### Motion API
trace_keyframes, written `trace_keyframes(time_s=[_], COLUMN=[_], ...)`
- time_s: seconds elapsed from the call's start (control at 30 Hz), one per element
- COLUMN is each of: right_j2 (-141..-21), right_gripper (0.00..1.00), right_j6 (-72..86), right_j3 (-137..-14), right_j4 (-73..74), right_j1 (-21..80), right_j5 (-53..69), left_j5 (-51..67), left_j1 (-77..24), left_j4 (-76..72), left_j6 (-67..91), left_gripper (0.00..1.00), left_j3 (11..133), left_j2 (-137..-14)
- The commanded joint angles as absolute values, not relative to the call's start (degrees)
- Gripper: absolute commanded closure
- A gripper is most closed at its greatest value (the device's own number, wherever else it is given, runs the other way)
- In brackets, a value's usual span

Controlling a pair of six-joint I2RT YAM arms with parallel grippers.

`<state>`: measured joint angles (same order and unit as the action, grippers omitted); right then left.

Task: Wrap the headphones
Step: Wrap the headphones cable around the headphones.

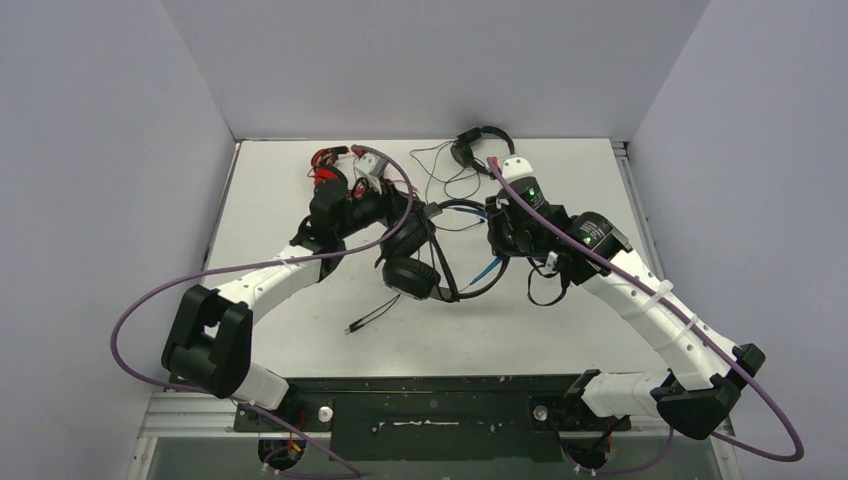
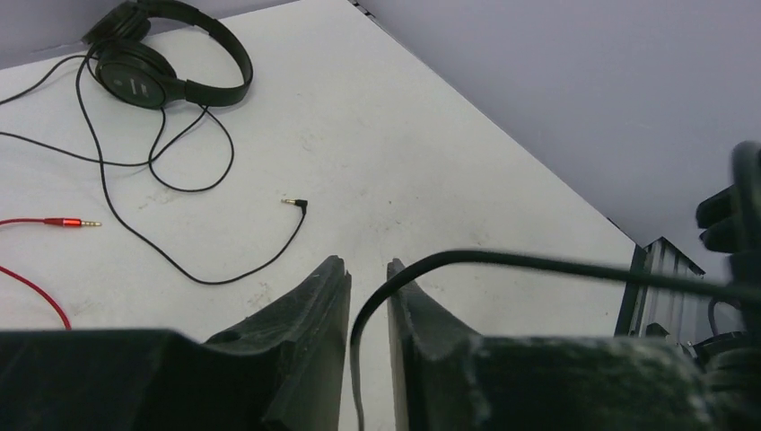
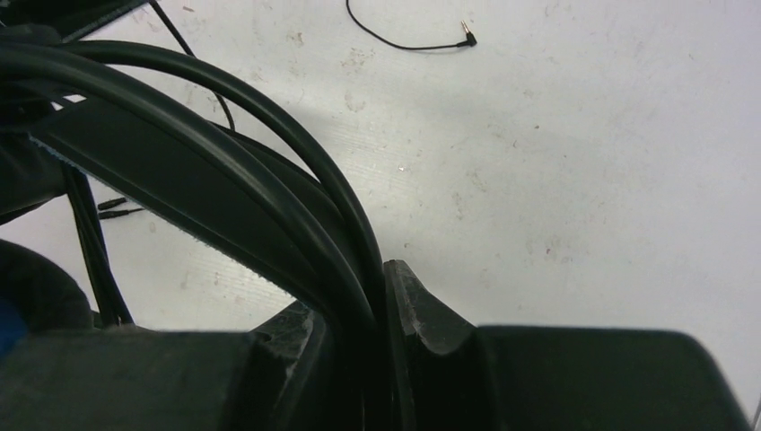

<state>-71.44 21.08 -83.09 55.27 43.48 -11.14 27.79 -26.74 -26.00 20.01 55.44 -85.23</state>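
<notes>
Two-arm cable wrapping, early stage. At table (image 1: 600,320) centre, the blue-banded headphones (image 1: 412,275) hang between the two arms. The right gripper (image 3: 363,296) is clamped on their dark headband (image 3: 206,189). The left gripper (image 2: 366,269) has its jaws narrowly apart, with the pair's thin black cable (image 2: 538,263) running loosely through the gap. The cable's free end trails onto the table near the arms, so no finished coil is evident. At the far edge, the all-black headphones (image 2: 161,67) lie with their cord sprawled in open loops. At far left, the red headphones (image 1: 325,170) have their red plug (image 2: 67,222) stretched out. By this evidence none of the three is wrapped; the first is under way and two remain.
</notes>
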Motion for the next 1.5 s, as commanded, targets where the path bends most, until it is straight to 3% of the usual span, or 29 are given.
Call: trace_keyframes(time_s=[0.0,0.17,0.53,0.77,1.13,1.2,1.3,1.47], right_j2=[-67.54,-68.38,-71.42,-73.2,-75.32,-75.17,-75.35,-75.85], right_gripper=[1.0,1.0,1.0,1.0,1.0,1.0,1.0,1.0], right_j6=[23.51,23.47,29.04,33.27,36.31,37.09,37.72,38.44], right_j3=[-89.35,-91.48,-100.59,-106.86,-112.39,-112.58,-113.46,-115.68], right_j4=[49.24,49.48,49.98,51.67,52.82,52.74,53.05,54.72], right_j1=[43.69,43.43,41.64,40.87,40.36,40.22,40.0,39.81], right_j5=[-9.48,-10.68,-12.26,-14.48,-16.08,-16.64,-16.32,-15.56], left_j5=[27.47,26.05,25.67,23.96,17.07,15.87,16.51,15.53], left_j1=[-24.66,-23.67,-25.47,-27.65,-34.94,-35.8,-36.65,-38.83], left_j4=[-40.15,-50.4,-58.91,-63.23,-63.37,-67.38,-70.82,-72.79], left_j6=[28.85,35.47,37.39,35.46,27.82,28.01,27.29,23.78], left_gripper=[0.75,0.62,0.57,0.43,0.4,0.29,0.04,0.03], left_j3=[49.85,44.63,38.18,36.07,34.31,33.62,34.52,36.95], left_j2=[-82.64,-80.77,-82.25,-83.82,-88.73,-90.41,-93.04,-96.76])
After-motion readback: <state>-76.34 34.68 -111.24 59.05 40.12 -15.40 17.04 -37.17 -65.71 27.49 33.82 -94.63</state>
